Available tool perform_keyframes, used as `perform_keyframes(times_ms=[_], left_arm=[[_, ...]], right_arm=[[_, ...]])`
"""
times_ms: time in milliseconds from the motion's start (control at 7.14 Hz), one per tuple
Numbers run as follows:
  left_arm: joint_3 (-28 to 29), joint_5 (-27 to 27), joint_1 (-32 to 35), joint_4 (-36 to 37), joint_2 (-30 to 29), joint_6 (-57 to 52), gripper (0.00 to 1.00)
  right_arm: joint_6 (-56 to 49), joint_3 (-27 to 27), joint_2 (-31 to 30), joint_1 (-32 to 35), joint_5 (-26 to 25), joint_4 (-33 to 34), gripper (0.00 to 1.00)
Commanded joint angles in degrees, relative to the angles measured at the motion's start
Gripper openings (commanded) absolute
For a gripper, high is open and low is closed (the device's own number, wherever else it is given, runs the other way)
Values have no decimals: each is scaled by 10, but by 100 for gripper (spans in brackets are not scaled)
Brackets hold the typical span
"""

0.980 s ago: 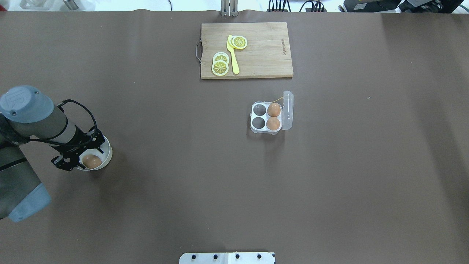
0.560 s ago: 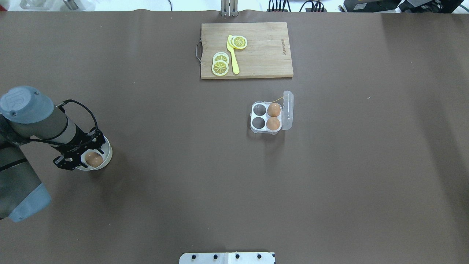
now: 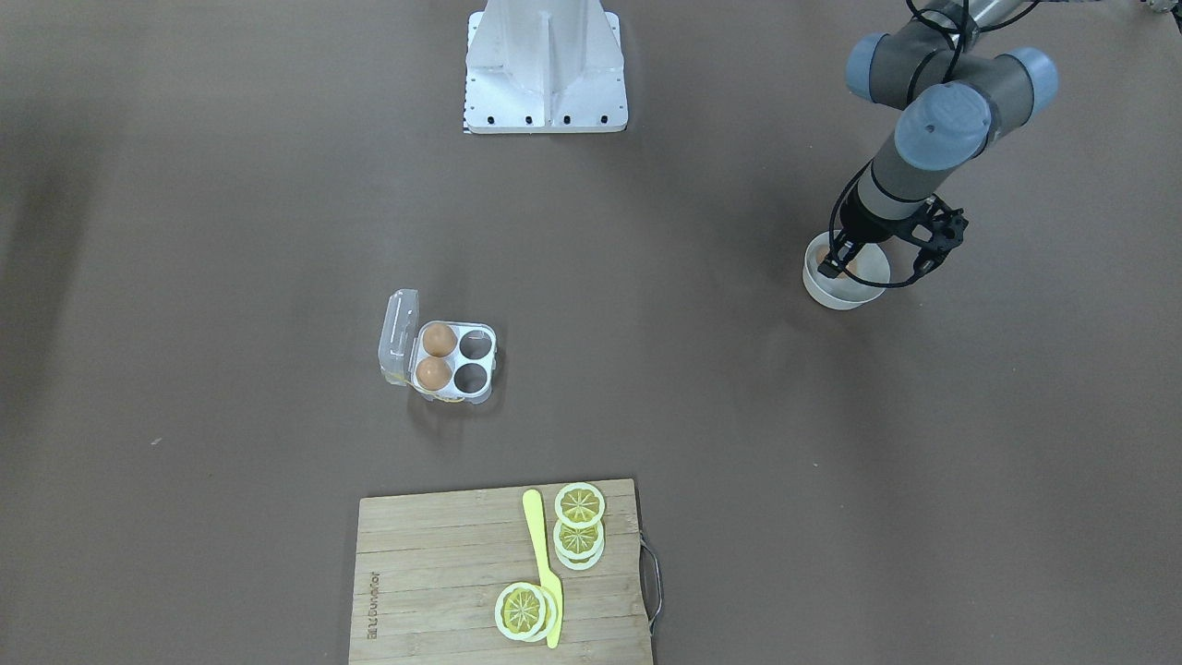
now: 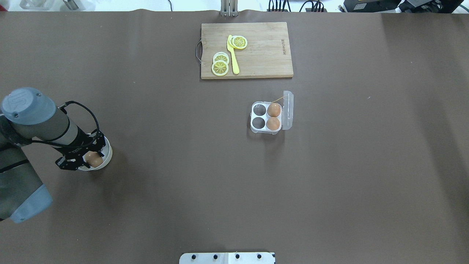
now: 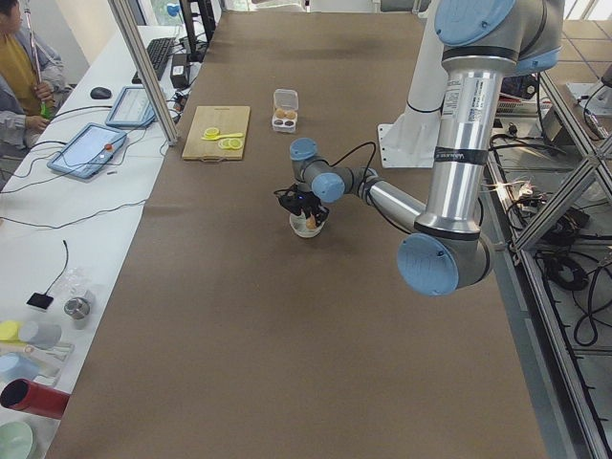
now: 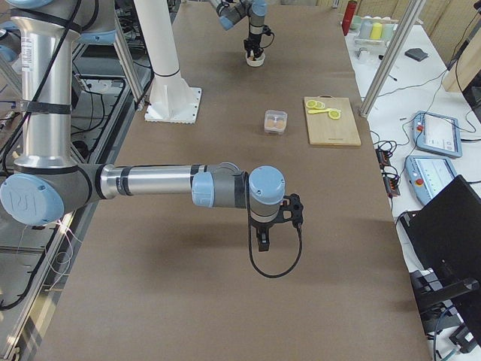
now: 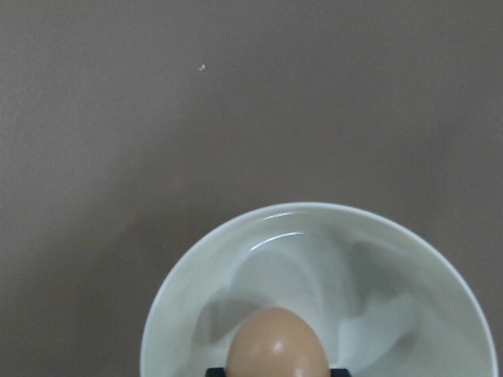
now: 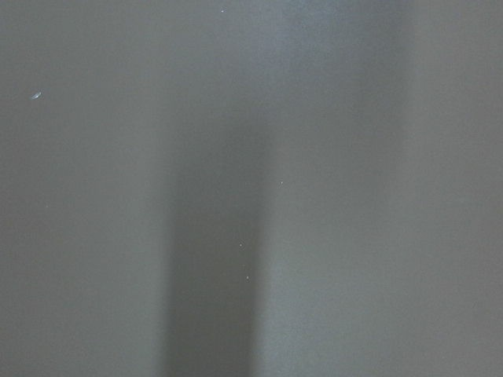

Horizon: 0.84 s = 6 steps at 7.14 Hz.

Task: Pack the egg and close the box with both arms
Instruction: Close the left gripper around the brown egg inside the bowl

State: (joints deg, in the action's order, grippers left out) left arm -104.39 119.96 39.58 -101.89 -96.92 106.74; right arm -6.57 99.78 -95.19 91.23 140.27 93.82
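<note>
The left gripper (image 4: 91,158) reaches into the white bowl (image 7: 314,259), its fingers at both sides of the egg (image 7: 277,345) lying there. The box (image 4: 266,117) stands well apart from it with its lid (image 4: 288,110) open, two other eggs (image 4: 273,110) in the cups nearest the lid. The right gripper (image 6: 261,242) hangs above the table (image 6: 225,301), wide open

Left claw (image 4: 90,158) closing around egg (image 4: 95,160)

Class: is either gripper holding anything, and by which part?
The left gripper flanks the egg at its sides in the bowl; whether it grips cannot be told. Nothing shows in the right gripper.
</note>
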Motion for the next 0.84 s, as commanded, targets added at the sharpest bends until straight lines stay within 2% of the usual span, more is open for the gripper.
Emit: perform_keyframes(times_ms=[0,280,560,700], left_arm=[[-1,5,1,1,-2,-2,0],[-14,12,1,6,-5,-8,0],[-29,55,42,8,-9,-24,0],[-53,53,58,11,-9,-94,0]], right_arm=[[1,4,-1,0,0,0,100],[1,4,0,0,3,0,100],[1,4,-1,0,4,0,100],[1,5,-1,0,4,0,100]])
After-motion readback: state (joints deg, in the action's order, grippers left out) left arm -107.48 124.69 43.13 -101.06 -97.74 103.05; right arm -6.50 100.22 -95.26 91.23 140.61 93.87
